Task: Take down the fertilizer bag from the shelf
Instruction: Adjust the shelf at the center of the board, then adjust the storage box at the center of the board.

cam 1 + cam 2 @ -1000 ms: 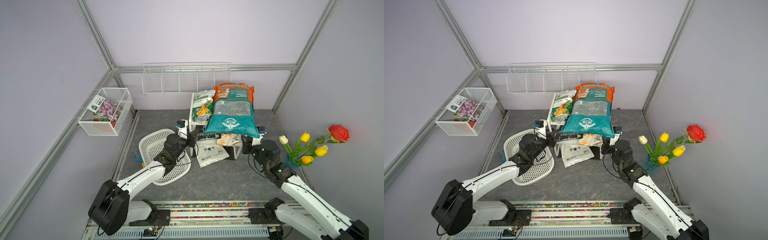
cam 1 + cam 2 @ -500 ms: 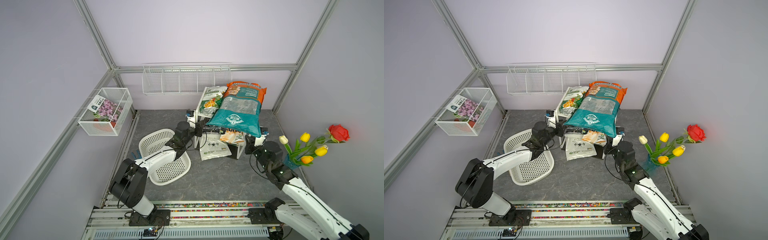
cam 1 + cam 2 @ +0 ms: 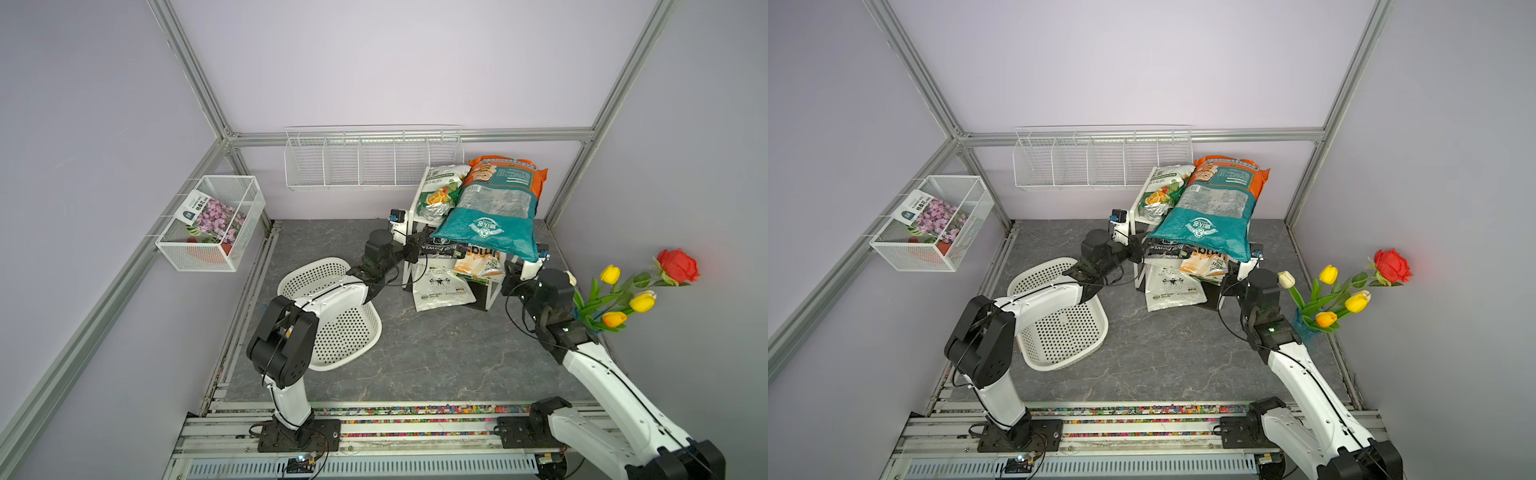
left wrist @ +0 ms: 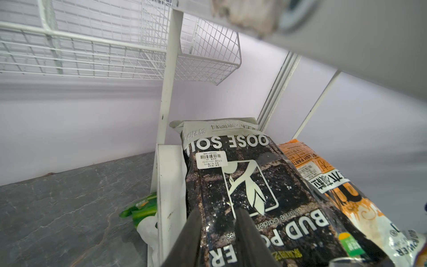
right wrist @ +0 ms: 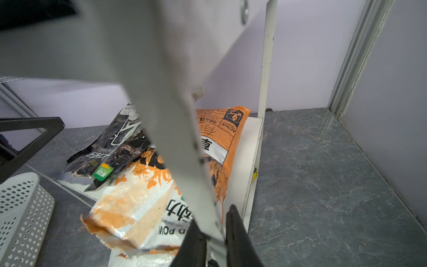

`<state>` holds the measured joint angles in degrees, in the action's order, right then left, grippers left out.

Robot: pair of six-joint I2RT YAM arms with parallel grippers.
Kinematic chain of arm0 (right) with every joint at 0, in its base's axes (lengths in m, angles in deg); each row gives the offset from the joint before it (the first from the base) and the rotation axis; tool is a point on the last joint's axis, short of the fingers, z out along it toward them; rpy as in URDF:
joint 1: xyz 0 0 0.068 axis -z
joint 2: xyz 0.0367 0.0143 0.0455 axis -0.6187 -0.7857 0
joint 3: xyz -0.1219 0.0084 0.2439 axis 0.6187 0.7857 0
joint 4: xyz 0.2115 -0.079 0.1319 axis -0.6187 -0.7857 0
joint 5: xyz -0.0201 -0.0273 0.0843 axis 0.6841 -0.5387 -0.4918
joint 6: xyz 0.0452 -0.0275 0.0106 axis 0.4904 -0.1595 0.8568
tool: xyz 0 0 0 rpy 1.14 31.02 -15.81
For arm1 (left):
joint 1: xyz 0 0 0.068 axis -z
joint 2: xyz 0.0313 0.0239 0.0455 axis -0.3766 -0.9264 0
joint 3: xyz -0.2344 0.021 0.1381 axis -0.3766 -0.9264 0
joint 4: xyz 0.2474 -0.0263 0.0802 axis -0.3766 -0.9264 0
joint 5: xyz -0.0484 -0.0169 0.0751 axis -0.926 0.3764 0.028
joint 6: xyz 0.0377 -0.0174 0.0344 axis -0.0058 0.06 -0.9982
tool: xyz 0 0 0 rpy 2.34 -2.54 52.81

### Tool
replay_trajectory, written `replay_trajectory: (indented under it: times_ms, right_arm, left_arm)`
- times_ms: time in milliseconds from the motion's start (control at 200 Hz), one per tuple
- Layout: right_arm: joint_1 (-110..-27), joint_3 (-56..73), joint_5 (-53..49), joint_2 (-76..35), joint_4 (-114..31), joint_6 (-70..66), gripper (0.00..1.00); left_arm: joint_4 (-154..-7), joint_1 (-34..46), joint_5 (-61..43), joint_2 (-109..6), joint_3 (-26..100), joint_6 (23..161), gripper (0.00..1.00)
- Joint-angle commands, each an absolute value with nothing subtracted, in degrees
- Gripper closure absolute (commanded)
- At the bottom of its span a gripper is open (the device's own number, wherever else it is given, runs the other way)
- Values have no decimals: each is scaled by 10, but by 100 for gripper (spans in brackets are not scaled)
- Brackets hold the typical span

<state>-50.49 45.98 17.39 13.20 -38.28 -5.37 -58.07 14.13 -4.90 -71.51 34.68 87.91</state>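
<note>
From above, the teal sack (image 3: 490,208) partly hid the right grip. The left gripper (image 4: 218,211) pinched the black soil bag (image 4: 242,180); the right gripper (image 5: 213,215) clamped the shelf (image 5: 175,115), blurred there.

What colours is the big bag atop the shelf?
Big bag: orange far end, teal near end, greyish panel between; clearest in a top view.

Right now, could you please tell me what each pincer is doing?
Left pincer: closed on the black soil bag.
Right pincer: closed on a pale edge, apparently the shelf's.
</note>
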Motion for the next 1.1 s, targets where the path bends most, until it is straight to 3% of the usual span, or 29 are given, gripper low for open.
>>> replay_trajectory:
  times_ms: [0,95,220,410,565,760,890,1095]
  right_arm:
    - [-478,456,218,140,-440,-3,78]
    - [-477,461,201,157,-466,0,63]
    - [-477,477,160,188,-497,-7,52]
    - [-479,493,128,250,-572,33,42]
    - [-496,491,104,302,-633,45,40]
    - [-641,471,145,279,-694,77,40]
    - [-738,483,179,243,-656,104,40]
    - [-884,432,197,86,-573,75,42]
  left_arm:
    - [-609,129,-26,-753,376,911,70]
    - [-614,129,-10,-737,360,903,61]
    - [-616,129,-2,-697,318,900,49]
    - [-640,129,0,-620,252,920,41]
    - [-647,129,22,-541,198,926,37]
    - [-702,129,137,-445,152,905,28]
    - [-738,108,217,-391,112,918,20]
    - [-777,-61,131,-286,17,1053,19]
